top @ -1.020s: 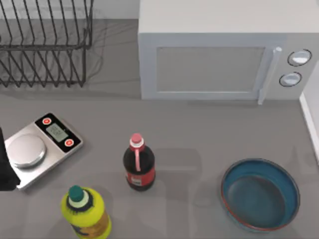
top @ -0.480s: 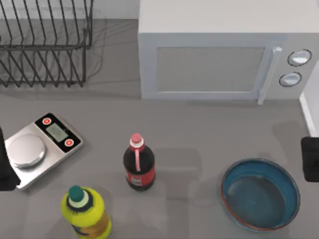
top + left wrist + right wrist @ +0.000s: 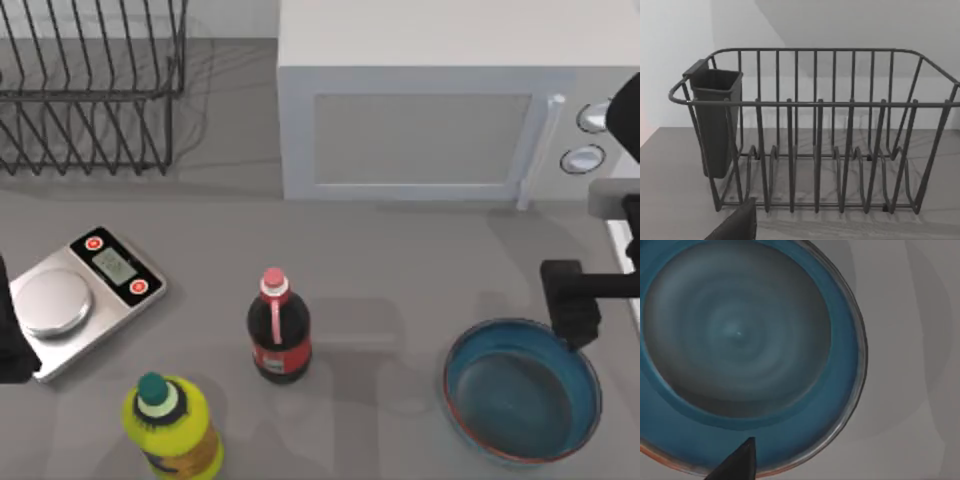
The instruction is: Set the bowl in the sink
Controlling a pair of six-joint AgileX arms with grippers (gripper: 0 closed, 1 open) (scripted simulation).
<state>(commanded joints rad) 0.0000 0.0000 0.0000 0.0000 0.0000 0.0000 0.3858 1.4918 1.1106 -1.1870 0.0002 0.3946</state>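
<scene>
The bowl [image 3: 522, 392], wide and shallow with a teal-blue inside and a thin reddish-brown rim, rests on the grey counter at the front right. My right gripper [image 3: 571, 308] reaches in from the right edge and hangs over the bowl's far rim, pointing down. The right wrist view looks straight down into the bowl [image 3: 740, 340] from close above. My left arm [image 3: 8, 345] is parked at the left edge beside the scale. The sink is out of view.
A cola bottle [image 3: 278, 328] and a yellow bottle [image 3: 172, 428] stand at the front middle and front left. A steel scale [image 3: 78, 298] lies at the left. A microwave [image 3: 440, 100] and a wire dish rack [image 3: 90, 85] line the back.
My right arm has come in from the right edge and moved left to above the bowl's far rim. The bowl, the bottles and the left arm have not moved.
</scene>
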